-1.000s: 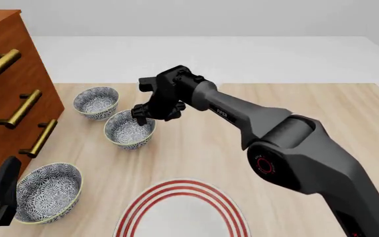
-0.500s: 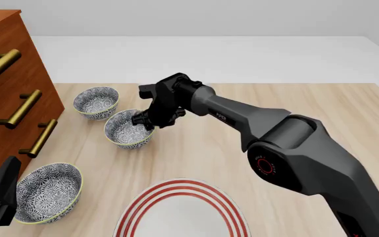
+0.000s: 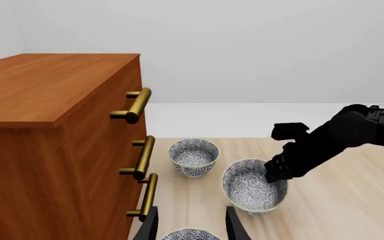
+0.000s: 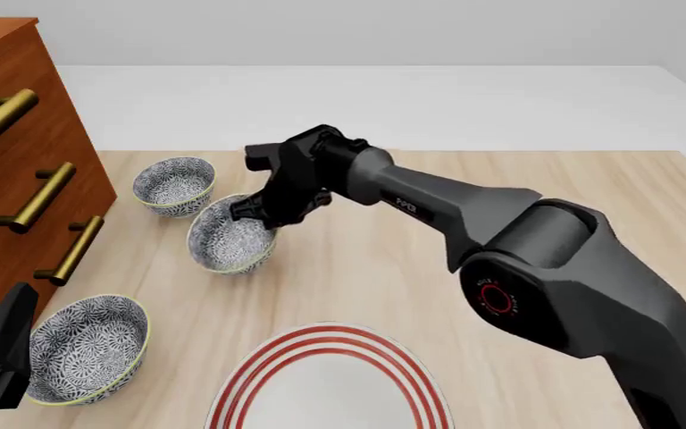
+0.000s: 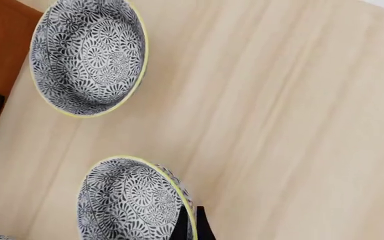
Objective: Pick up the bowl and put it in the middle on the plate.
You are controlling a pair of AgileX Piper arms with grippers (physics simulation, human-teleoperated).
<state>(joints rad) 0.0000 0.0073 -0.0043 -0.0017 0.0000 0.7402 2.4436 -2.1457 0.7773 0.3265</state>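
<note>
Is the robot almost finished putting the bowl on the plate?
Not yet. The right gripper has its jaws pinched on the rim of the middle bowl, and the bowl looks tipped, as if just lifting. The plate near the front edge has nothing on it. Carrying the bowl over and setting it in the middle is left.

the bowl, deep, blue-grey floral with a yellowish rim, sits tilted on the table, middle of three alike. the plate, white with red rings, lies flat nearer.

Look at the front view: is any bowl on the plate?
No. All three bowls lie on the table, beyond the plate, which is bare.
</note>
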